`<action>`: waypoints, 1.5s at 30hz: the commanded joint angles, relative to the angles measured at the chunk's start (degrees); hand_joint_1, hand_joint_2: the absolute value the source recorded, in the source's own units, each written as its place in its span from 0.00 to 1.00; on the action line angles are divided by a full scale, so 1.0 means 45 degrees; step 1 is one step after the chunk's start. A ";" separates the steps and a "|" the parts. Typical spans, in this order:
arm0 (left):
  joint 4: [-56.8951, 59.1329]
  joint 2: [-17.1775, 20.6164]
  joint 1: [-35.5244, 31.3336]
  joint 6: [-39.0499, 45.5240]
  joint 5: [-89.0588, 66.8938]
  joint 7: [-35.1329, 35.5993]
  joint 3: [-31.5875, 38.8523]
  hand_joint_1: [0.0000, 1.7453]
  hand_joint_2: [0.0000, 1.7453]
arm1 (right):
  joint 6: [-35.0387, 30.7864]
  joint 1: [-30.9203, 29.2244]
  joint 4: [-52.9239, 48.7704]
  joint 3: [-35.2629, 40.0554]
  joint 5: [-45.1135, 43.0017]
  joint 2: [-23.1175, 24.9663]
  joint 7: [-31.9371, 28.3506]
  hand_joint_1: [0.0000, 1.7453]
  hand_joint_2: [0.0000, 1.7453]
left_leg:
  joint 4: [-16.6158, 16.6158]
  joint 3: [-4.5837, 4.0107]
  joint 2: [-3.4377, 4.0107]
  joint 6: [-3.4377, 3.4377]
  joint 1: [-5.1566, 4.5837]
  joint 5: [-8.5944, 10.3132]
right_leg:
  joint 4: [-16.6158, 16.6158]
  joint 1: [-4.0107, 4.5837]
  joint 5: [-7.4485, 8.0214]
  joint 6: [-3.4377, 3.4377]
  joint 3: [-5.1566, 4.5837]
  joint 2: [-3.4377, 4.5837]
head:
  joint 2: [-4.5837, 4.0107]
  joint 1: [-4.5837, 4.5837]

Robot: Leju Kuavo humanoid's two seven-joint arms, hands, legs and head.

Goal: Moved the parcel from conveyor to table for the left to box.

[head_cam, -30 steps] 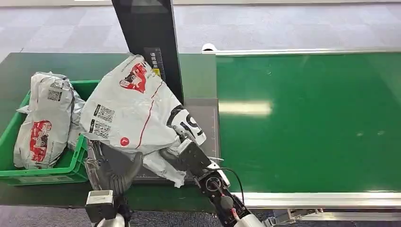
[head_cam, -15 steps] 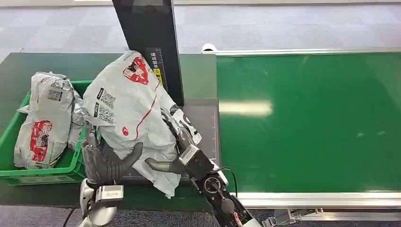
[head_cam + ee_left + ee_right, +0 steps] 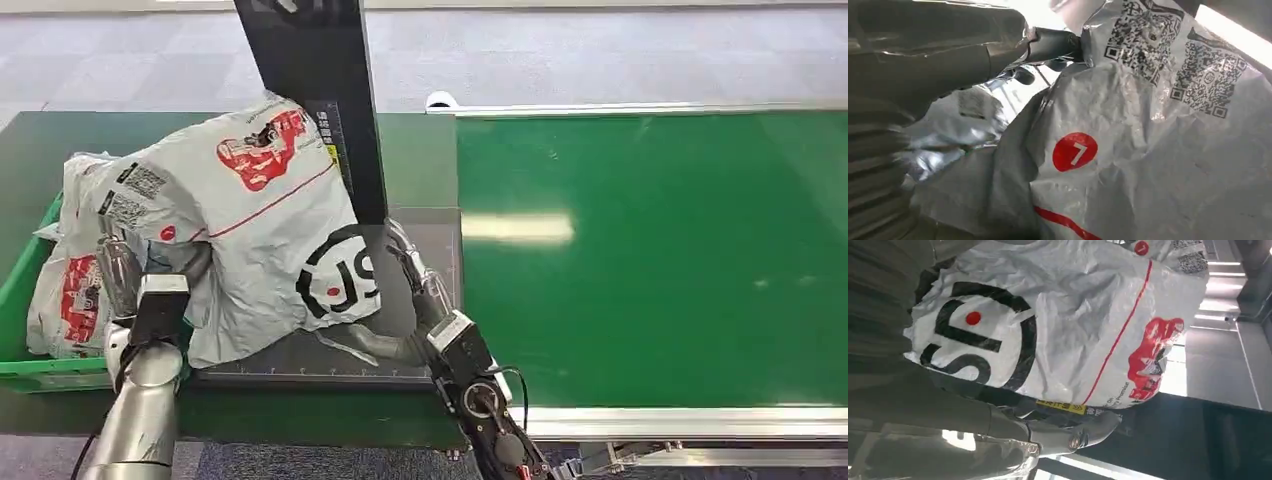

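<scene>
A large crinkled grey plastic parcel (image 3: 255, 225) printed with red artwork, QR codes and a black circular logo fills the left-centre of the head view, lying half over the dark weighing plate (image 3: 330, 360) and half over the green plastic crate (image 3: 40, 365) at the lower left. The left hand (image 3: 135, 275) touches the parcel's left edge (its fingers are hidden by the bag). The right hand (image 3: 415, 300), at the lower centre, rests against the parcel's right side; whether it grips I cannot tell. Another grey parcel (image 3: 70, 300) lies in the crate. The green conveyor belt (image 3: 650, 250) spans the right half.
</scene>
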 commanded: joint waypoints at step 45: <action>-0.0825 0.1060 -0.1637 -0.6007 0.3037 0.0956 0.0871 0.00 1.00 | -0.0258 0.0124 0.0725 -0.0652 -0.0047 -0.0477 -0.0034 0.00 1.00 | -0.0006 -0.0001 -0.0047 0.0004 0.0002 0.0013 | -0.0013 0.0005 -0.0003 0.0003 0.0019 -0.0056 | 0.0000 0.0000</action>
